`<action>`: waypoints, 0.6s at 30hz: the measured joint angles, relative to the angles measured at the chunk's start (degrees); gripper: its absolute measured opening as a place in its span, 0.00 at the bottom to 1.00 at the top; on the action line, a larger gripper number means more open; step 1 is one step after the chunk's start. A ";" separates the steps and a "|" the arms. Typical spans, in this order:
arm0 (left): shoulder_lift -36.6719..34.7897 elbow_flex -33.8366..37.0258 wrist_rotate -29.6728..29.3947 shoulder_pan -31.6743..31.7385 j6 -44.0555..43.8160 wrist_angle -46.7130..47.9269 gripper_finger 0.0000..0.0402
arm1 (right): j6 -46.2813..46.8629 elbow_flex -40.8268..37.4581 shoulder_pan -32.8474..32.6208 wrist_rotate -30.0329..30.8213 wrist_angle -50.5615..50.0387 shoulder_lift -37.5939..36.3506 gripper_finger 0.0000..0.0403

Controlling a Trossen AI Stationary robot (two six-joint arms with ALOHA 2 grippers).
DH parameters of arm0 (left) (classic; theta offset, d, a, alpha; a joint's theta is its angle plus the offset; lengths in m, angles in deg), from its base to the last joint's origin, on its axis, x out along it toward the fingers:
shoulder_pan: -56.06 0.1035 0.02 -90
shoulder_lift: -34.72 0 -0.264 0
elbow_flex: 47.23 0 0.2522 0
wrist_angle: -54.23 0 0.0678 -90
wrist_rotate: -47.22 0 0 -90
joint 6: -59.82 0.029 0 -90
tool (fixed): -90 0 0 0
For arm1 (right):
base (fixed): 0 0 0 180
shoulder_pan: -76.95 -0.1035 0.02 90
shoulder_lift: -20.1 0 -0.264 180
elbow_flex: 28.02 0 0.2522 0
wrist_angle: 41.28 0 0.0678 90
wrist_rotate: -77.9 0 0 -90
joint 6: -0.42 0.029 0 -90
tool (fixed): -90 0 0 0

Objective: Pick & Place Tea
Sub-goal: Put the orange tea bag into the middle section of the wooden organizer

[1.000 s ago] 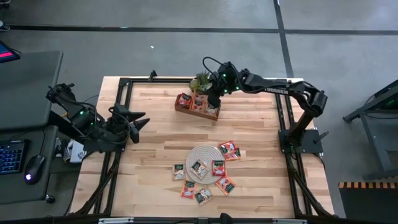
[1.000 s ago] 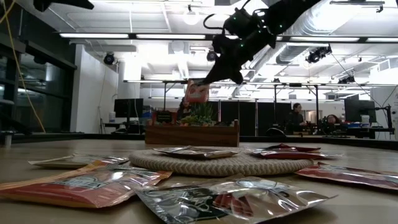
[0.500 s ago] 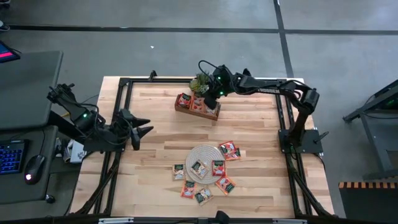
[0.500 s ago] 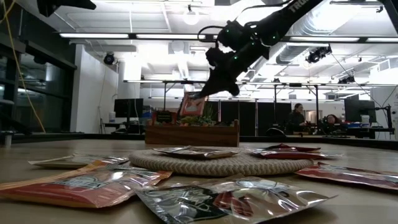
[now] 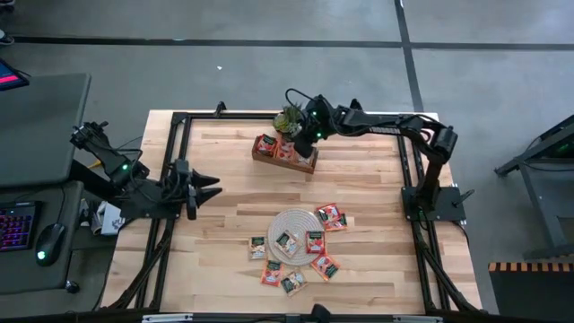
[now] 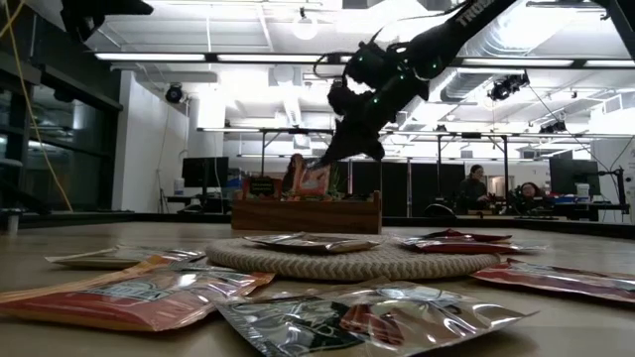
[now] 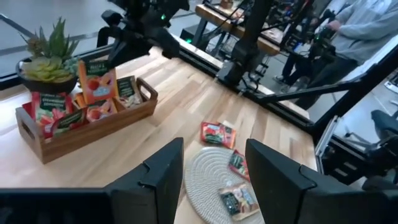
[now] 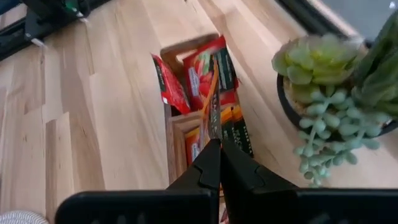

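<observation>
R gripper (image 5: 305,142) over wooden tray (image 5: 262,154) at far table edge, jaws clenched on 1 orange-red tea sachet (image 7: 97,76). Sachet held upright, long axis vertical, hanging directly below fingertips, lower edge dipping into middle of 3 compartments beside succulent pot (image 8: 323,81). Coming move probably straight down, then release.

L gripper (image 5: 208,185) at near-left, jaws spread, nothing held; faces woven mat (image 5: 294,222) w/ loose sachets (image 5: 328,216) on and around it. L arm nearer that pile.

Two dark jointed arms, black cables, green indicator lights, white lettering.
</observation>
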 joint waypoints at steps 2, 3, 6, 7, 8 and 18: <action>-0.49 0.12 -0.04 0.00 -0.02 -0.06 0.43 | 0.41 0.00 -0.29 0.00 -0.18 1.15 0.00; -0.64 0.14 -0.06 0.00 -0.02 -0.06 0.43 | 0.48 0.00 -0.46 0.06 -0.25 1.63 0.00; -1.00 0.14 -0.02 0.00 -0.02 -0.02 0.43 | 1.29 0.00 -0.89 0.14 -0.15 2.41 0.00; -1.02 0.14 0.03 0.00 -0.02 -0.05 0.43 | 1.67 0.00 -0.91 0.00 -0.11 2.58 0.00; -1.02 0.14 0.03 0.00 -0.02 -0.03 0.43 | 1.81 0.00 -0.91 -0.12 -0.21 2.89 0.00; -1.00 0.14 0.01 0.00 -0.04 0.02 0.43 | 3.33 0.00 -0.85 -0.20 -0.40 4.34 0.00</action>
